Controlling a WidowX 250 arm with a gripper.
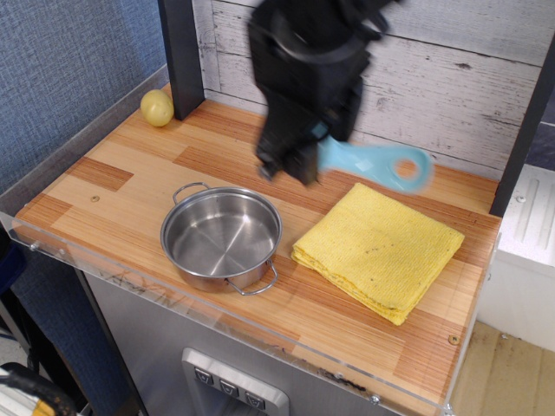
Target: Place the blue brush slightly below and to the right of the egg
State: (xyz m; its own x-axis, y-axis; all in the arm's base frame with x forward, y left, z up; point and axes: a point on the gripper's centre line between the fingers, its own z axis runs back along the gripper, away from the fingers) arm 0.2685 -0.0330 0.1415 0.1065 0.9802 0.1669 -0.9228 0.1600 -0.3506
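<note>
steel pot [221, 239], folded yellow cloth [379, 250], wooden counter [113, 178]
</note>
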